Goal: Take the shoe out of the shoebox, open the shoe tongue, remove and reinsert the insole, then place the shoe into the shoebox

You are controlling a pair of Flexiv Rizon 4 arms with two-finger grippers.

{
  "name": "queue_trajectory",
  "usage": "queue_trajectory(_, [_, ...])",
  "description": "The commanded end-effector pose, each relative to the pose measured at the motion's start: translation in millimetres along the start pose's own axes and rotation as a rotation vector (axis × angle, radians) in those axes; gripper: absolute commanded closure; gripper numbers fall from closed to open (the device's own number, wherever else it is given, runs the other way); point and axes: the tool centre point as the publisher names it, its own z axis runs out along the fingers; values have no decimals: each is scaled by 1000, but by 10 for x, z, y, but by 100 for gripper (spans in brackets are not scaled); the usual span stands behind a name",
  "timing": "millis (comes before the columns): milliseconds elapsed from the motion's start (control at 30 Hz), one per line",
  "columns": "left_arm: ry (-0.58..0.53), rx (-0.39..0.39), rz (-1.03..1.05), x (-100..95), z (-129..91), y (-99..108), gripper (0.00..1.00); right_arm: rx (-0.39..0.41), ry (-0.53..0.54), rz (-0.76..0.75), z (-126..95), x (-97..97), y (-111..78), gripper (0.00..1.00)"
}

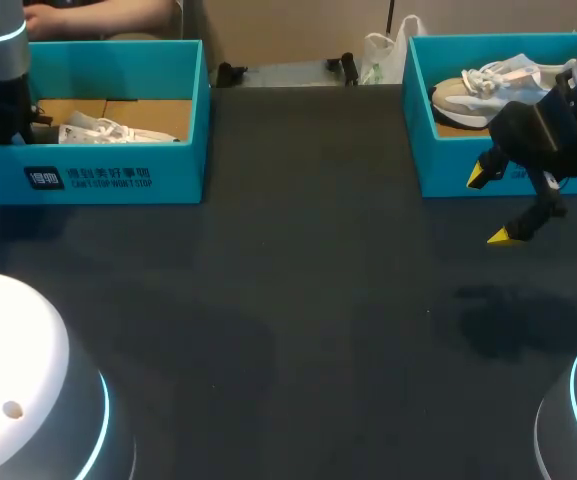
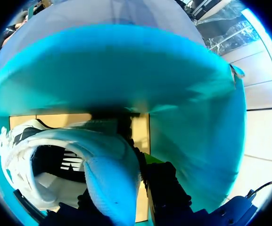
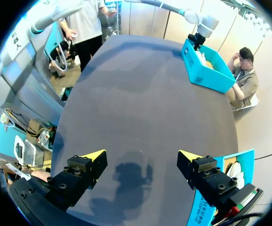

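The left hand (image 2: 124,197) sits down inside the left shoebox (image 1: 118,175), hard against the white shoe (image 2: 55,160); its grip is closed on the shoe. The right hand (image 3: 140,162) hangs wide open above the table (image 1: 288,300).

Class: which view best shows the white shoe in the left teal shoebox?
Left wrist view: the white lace-up shoe fills it, opening visible. Head view shows it small inside the teal cardboard shoebox; right wrist view, just the distant box.

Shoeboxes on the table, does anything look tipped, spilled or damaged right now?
Nothing stands out. The left shoebox sits upright with a white shoe inside; the right shoebox does too, holding a second shoe. The right gripper is open above the table.
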Motion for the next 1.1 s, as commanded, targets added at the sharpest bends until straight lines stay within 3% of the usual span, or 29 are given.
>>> queue_trajectory(33, [1, 10, 5, -17, 39, 62, 100, 1, 1, 0, 11, -6, 0, 0])
queue_trajectory(100, [1, 14, 10, -22, 49, 69, 100, 1, 1, 0, 11, -6, 0, 0])
queue_trajectory(133, [-1, 17, 15, -24, 55, 72, 89, 1, 1, 0, 11, -6, 0, 0])
queue_trajectory(467, [2, 23, 34, -6, 44, 34, 68, 1, 1, 0, 11, -6, 0, 0])
queue_trajectory(700, [-5, 16, 42, 2, -39, 25, 60, 1, 1, 0, 11, -6, 0, 0])
queue_trajectory(1100, [-44, 25, 64, 9, -185, 0, 57, 1, 1, 0, 11, -6, 0, 0])
